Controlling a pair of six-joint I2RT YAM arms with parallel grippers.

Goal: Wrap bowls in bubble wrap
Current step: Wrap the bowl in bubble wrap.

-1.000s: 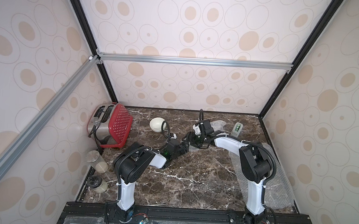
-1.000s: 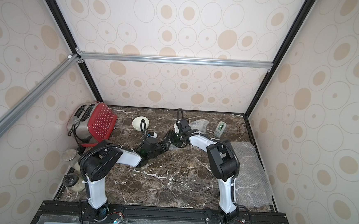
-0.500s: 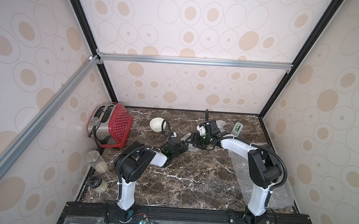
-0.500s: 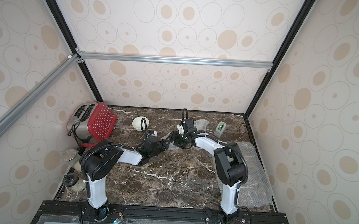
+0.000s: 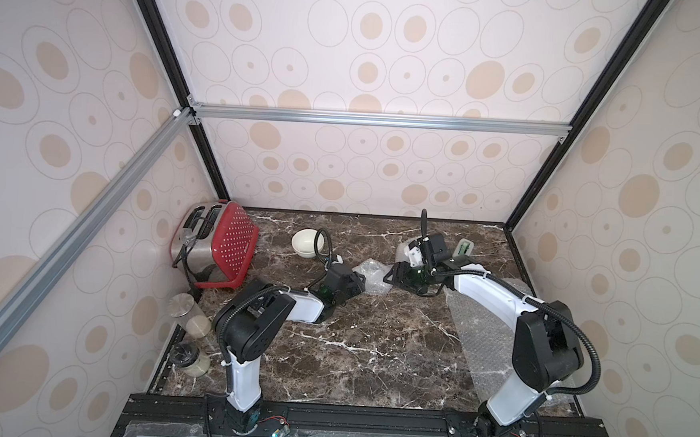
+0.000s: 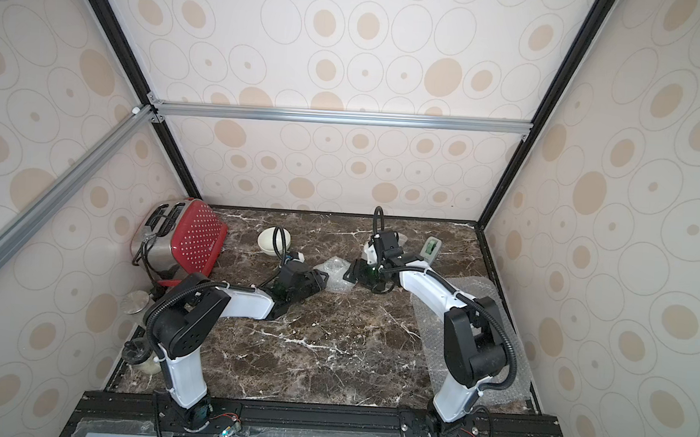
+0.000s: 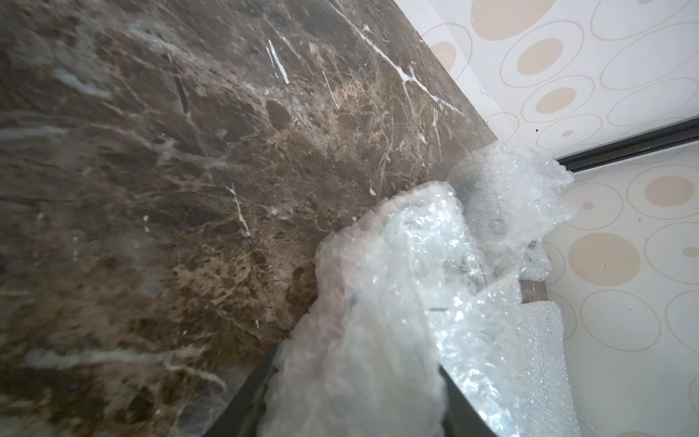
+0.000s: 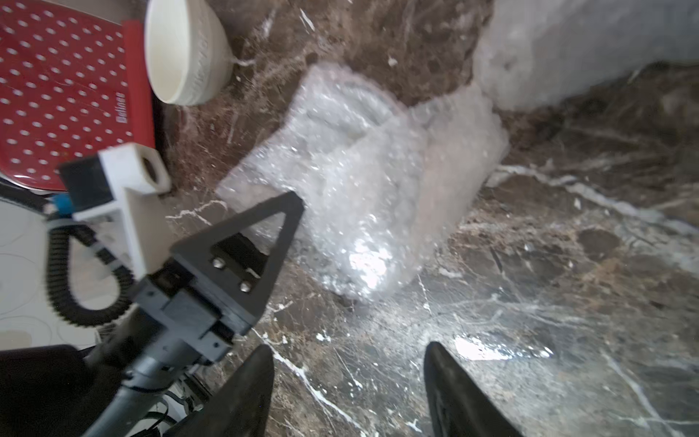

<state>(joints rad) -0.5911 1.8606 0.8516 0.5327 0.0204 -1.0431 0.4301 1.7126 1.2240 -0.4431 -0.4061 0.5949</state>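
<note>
A crumpled bubble wrap bundle (image 5: 373,276) (image 6: 336,275) lies mid-table between my two grippers. My left gripper (image 5: 354,283) (image 7: 355,408) is shut on its near end, and the cloudy film (image 7: 397,287) fills the gap between the jaws. Dark marks show through the wrap. My right gripper (image 5: 393,274) (image 8: 348,378) stands open a short way from the bundle (image 8: 359,196), with only bare marble between its fingers. A plain cream-white bowl (image 5: 305,244) (image 8: 185,53) sits unwrapped at the back left. The other bowls are hidden.
A second cloudy bundle (image 5: 404,248) lies behind my right wrist. A flat bubble wrap sheet (image 5: 486,344) covers the table's right side. A red toaster (image 5: 217,244) and two glass jars (image 5: 190,318) stand along the left wall. A tape dispenser (image 5: 465,247) is at the back right.
My right gripper has drawn back to the right, away from the bundle. My left jaws have narrowed on the wrap; the left arm has hardly moved.
</note>
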